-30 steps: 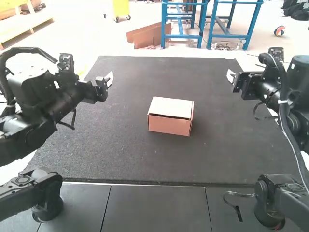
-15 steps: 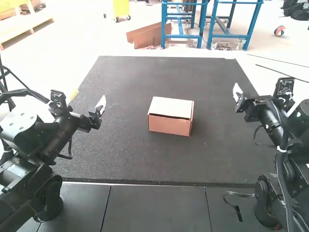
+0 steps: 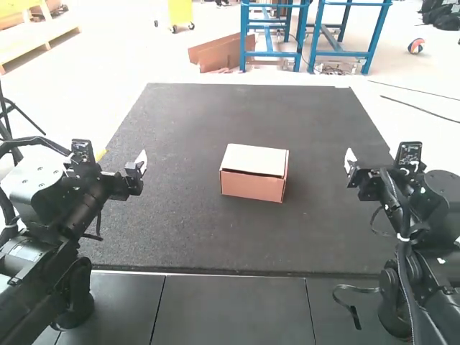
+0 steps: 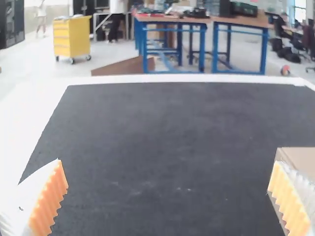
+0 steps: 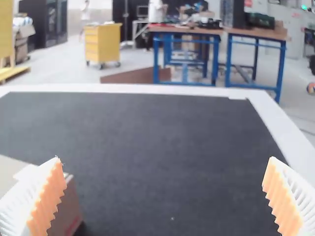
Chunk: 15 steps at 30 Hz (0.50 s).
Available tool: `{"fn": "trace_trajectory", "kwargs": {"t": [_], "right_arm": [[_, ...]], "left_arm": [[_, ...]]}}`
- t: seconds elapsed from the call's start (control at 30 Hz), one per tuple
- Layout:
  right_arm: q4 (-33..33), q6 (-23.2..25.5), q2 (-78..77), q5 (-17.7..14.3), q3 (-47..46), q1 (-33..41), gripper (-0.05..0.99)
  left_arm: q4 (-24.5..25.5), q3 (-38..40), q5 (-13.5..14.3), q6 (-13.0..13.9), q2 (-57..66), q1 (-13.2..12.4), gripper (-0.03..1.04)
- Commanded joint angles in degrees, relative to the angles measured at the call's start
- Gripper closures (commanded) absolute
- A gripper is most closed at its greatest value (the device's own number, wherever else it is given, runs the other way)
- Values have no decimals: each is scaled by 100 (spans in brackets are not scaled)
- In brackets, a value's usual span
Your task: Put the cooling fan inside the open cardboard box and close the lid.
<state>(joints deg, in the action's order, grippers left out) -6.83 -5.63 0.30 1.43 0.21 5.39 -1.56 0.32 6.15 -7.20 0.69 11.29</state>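
Two hands are held low over the black mat [image 3: 215, 115], one at each side edge, and both are released. The left hand [image 3: 136, 171] is located at the left edge of the mat, to the left of the cardboard box [image 3: 254, 172] and well apart from it. In the left wrist view its white ribbed fingers [image 4: 24, 209], lined with orange pads, are spread wide, bare mat is seen between them, and a corner of the box [image 4: 299, 158] is seen just behind one finger. The right hand [image 3: 352, 172] is located near the right edge of the mat, to the right of the box and likewise well apart from it. In the right wrist view its fingers [image 5: 19, 206] are equally spread, and part of the box [image 5: 69, 212] is seen behind one of them. The cardboard box is placed upright near the middle of the mat, between the two hands, turned slightly from square. Its lid is shut flat, and it is touched by neither hand.
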Motion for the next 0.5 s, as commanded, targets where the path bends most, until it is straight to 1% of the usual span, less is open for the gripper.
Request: {"fn": "trace_trajectory", "kwargs": {"t": [0.0, 0.07, 0.13, 0.2, 0.3, 0.47], "right_arm": [[217, -35, -65, -134, -21, -73, 2], [463, -44, -65, -134, -21, -73, 2], [534, -44, -65, -134, -30, -73, 2], [534, -35, -65, -134, -30, -64, 2], [586, -35, -65, -143, -30, -82, 2], [665, -35, -65, -134, -21, -82, 2]], "left_arm": [[33, -49, 53, -168, -69, -417, 4], [165, -49, 53, -168, -78, -672, 4], [253, -49, 53, -229, -78, -874, 4], [271, -49, 53, -229, -78, -1050, 4], [297, -49, 53, -176, -78, -1173, 4], [288, -40, 53, -159, -78, -1164, 4]]}}
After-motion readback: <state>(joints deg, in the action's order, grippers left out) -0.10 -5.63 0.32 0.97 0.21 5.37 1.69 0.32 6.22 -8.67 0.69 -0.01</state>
